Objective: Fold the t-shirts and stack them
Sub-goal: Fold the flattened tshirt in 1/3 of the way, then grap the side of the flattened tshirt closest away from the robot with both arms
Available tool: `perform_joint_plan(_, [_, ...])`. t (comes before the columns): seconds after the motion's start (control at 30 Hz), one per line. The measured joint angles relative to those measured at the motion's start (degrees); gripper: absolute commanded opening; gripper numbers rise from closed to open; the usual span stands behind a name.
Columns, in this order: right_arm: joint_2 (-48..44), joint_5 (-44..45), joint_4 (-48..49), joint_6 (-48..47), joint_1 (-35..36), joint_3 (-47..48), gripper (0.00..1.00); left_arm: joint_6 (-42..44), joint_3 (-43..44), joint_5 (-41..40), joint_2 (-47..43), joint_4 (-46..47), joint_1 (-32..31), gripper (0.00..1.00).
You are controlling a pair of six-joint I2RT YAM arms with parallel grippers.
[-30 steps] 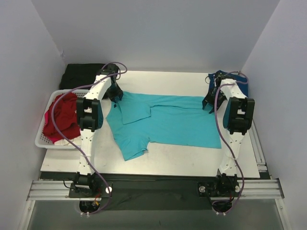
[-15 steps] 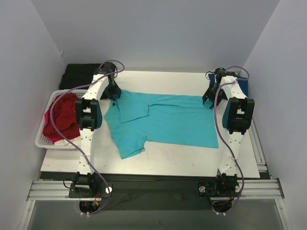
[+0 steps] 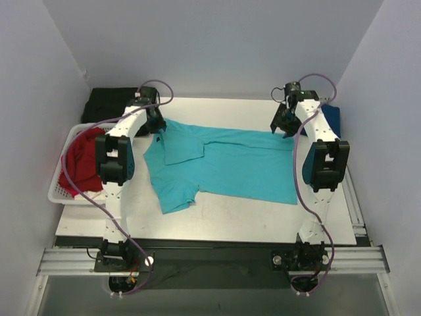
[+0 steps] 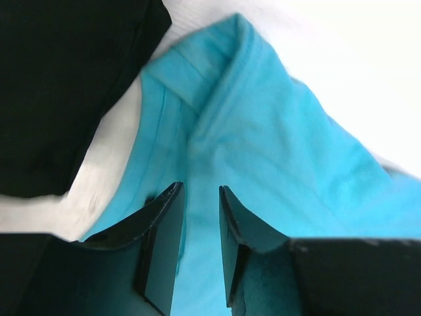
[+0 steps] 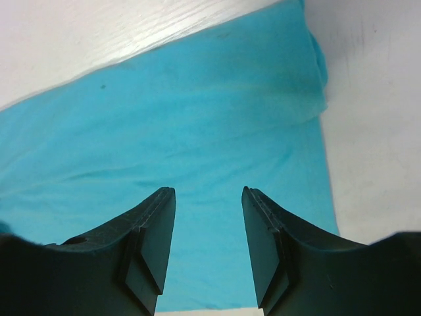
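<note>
The turquoise t-shirt (image 3: 223, 164) lies spread across the table, collar end to the left, one sleeve folded onto the chest. My left gripper (image 3: 158, 126) hangs low over its collar and shoulder at the back left; in the left wrist view the gripper (image 4: 200, 187) has its jaws a little apart, with teal cloth (image 4: 263, 151) showing between them. My right gripper (image 3: 281, 125) is over the shirt's back right corner, open and empty (image 5: 208, 189) above the flat hem (image 5: 184, 131). The red t-shirt (image 3: 82, 161) is bunched in the basket. The navy t-shirt (image 3: 332, 118) lies at the back right.
The white slatted basket (image 3: 59, 194) stands at the table's left edge. A black cloth (image 3: 112, 102) lies at the back left, right beside the teal collar (image 4: 59, 79). Bare white table (image 3: 230, 220) runs along the front. Grey walls close in on three sides.
Both grippers have moved toward the back of the table. The shirt's collar end has shifted back and left with the left gripper, and the near sleeve has pulled in a little.
</note>
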Motion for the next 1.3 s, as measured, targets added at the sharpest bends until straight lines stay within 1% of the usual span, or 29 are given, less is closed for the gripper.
perform_joint_plan(0.1, [-5.6,1.5,0.2,0.1,1.9,-3.2,0.46,1.9,-5.9,-1.0,-7.6,2.0,-0.6,0.43])
perform_joint_plan(0.23, [-12.7,3.0,1.2,1.0,5.0,-9.2,0.47,3.4,-14.8,-2.1,-21.1,5.4,-1.1,0.44])
perform_joint_plan(0.4, [-21.1,4.4,3.2,3.5,8.6,-21.1,0.50,4.0,-34.2,-3.5,-40.8,7.5,-1.4,0.49])
perform_joint_plan(0.5, [-26.6,4.5,4.7,5.1,10.2,-29.6,0.51,4.0,-44.3,-3.6,-48.6,6.7,-1.6,0.52])
perform_joint_plan(0.63, [-32.5,4.9,5.6,6.6,11.5,-36.8,0.51,3.7,-57.0,-2.8,-56.8,3.7,-2.4,0.55])
perform_joint_plan(0.73, [-35.6,5.6,6.4,7.4,12.5,-40.1,0.51,2.8,-63.0,-1.4,-61.0,1.4,-3.6,0.56])
perform_joint_plan(0.87, [-37.2,6.2,7.0,8.2,14.5,-43.0,0.51,0.9,-68.9,0.7,-64.4,0.4,-5.3,0.56])
perform_joint_plan(1.1, [-37.2,6.3,7.6,9.3,17.3,-44.4,0.51,-3.5,-73.9,4.6,-64.5,-1.6,-7.8,0.56])
perform_joint_plan(1.3, [-37.2,6.6,8.1,10.5,19.1,-45.0,0.51,-7.3,-78.5,9.1,-64.5,-0.8,-8.7,0.55])
